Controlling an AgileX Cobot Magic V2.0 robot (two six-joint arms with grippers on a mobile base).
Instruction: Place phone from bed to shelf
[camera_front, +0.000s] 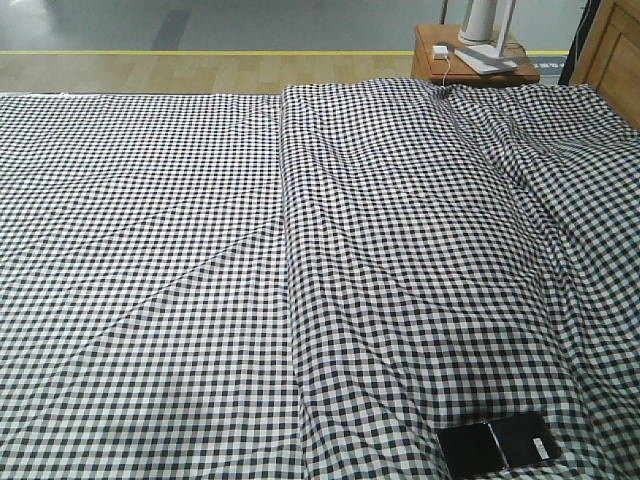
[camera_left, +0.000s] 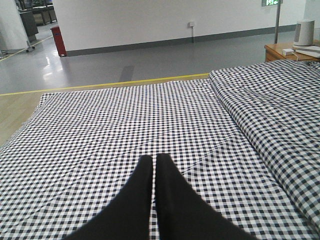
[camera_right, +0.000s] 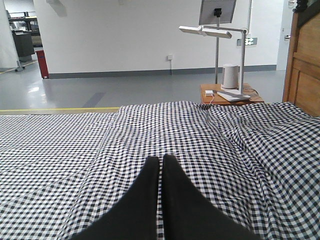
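Both of your grippers are clenched with nothing between the fingers: the left gripper (camera_left: 153, 157) and the right gripper (camera_right: 161, 158) each show two black fingers pressed together, pointing out low over the fabric.

The phone (camera_front: 500, 447) appears in neither wrist view. The front camera shows it lying flat, glossy side up, on the bed (camera_front: 200, 250) at the near right edge. That probably puts it behind and to the right of your right fingertips, so take it with that arm. Pull back and turn the wrist down until the slab is ahead of the fingers. Open wide before you descend. It is thin and lies flush on soft cloth, so I'd expect the fingers to snag the gingham. Come in across the short sides and press down lightly to get under the rim.

No shelf is in view, so you cannot yet judge its compartments. Far ahead of the right gripper stands a side table (camera_right: 210, 92). It carries a lamp (camera_right: 207, 31), a white cylinder (camera_right: 230, 76) and a small charger block (camera_right: 209, 92).
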